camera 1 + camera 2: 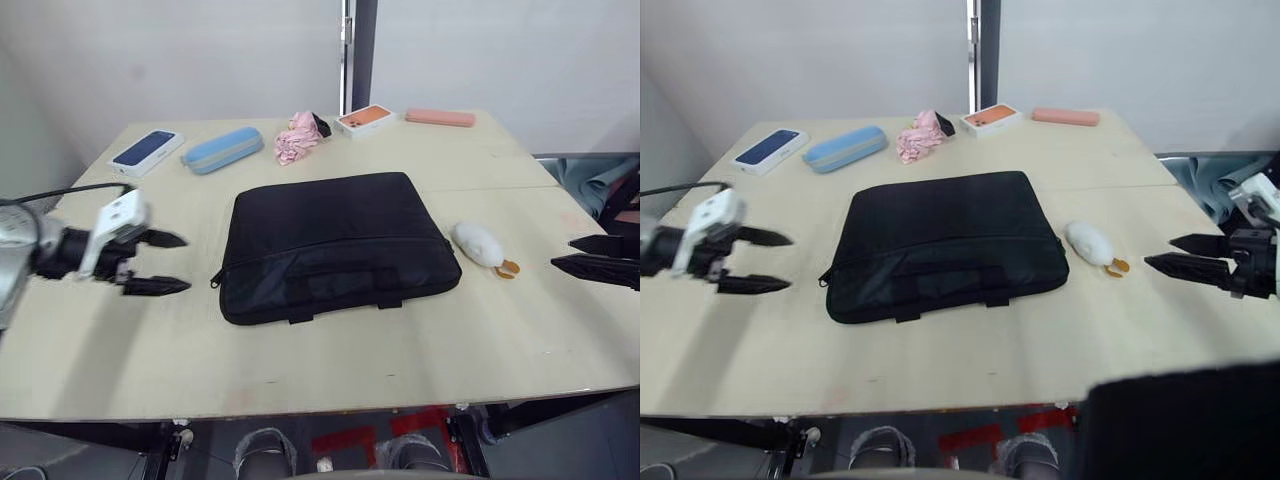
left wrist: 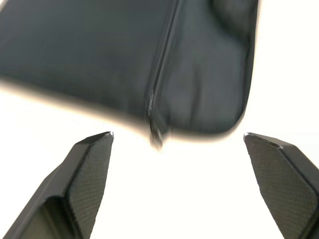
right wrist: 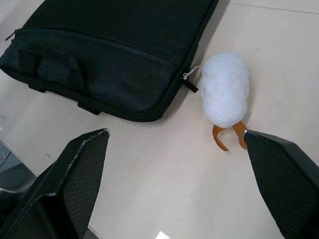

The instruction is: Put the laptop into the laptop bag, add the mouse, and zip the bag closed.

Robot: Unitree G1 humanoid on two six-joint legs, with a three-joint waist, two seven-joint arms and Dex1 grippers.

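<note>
Pale counter (image 1: pixel 120 350), laptop bag (image 1: pixel 335 245) flat mid-counter, both grippers' jaws spread and empty: left gripper (image 1: pixel 165 262) facing its zipper end, right gripper (image 1: pixel 1185 255) near a plush toy (image 1: pixel 478 244), easily mistaken for the mouse.

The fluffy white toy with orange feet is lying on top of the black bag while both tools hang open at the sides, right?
Not quite. The fluffy white toy lies on the table beside the black bag, not on it, as the right wrist view shows. Both the left tool and right tool are open.
</note>
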